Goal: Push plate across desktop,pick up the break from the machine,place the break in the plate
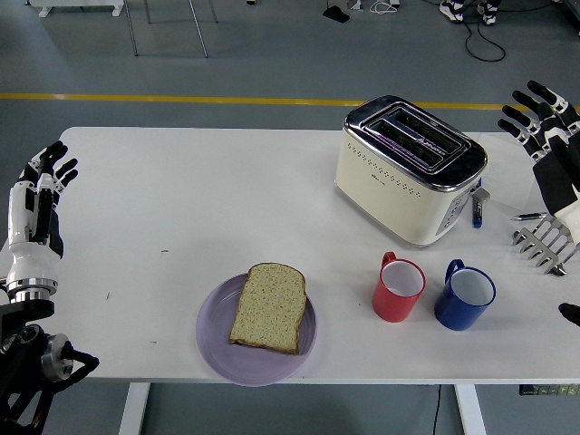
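A slice of bread (268, 306) lies flat on a purple plate (212, 337) near the table's front edge. The cream and chrome toaster (408, 169) stands at the back right, its slots showing no bread. My left hand (41, 190) hovers at the table's left edge, fingers spread, holding nothing. My right hand (542, 118) is raised at the right edge beyond the toaster, fingers spread and empty. Both hands are far from the plate.
A red mug (399, 289) and a blue mug (465, 295) stand side by side in front of the toaster. A blue pen-like item (478, 211) lies beside the toaster. Metal forks (542, 244) lie at the right edge.
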Available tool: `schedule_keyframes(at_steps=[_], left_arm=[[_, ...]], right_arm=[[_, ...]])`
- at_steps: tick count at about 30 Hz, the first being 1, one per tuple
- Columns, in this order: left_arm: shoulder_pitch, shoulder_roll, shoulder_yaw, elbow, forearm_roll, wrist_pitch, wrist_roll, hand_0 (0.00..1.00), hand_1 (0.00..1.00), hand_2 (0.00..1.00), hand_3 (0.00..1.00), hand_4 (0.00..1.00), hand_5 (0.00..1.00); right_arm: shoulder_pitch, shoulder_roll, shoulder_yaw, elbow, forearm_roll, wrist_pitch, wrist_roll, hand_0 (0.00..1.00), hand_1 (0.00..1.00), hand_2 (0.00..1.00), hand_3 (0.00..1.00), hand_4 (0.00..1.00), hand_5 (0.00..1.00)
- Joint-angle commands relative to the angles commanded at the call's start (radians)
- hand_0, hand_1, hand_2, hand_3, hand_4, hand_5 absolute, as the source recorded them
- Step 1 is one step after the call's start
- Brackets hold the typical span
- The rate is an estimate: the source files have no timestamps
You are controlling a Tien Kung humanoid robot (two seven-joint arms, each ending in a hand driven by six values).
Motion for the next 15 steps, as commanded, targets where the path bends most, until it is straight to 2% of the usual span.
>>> schedule_keyframes(at_steps=[7,15], left_arm=[[0.003,-0.013,0.017,0.006,-0.002,0.001,-0.004,0.769,0.792,0.855,0.808,0.453,0.815],[0.022,-0.012,0.024,0.004,-0.004,0.007,-0.008,0.771,0.797,0.856,0.816,0.454,0.816]], right_arm=[[-0.001,-0.005,-0.018,0.008,-0.008,-0.009,-0.014,0.784,0.735,0.762,0.755,0.503,0.398],[-0.013,-0.011,-0.034,0.005,-0.010,-0.012,-0.016,0.783,0.732,0.761,0.755,0.502,0.398]])
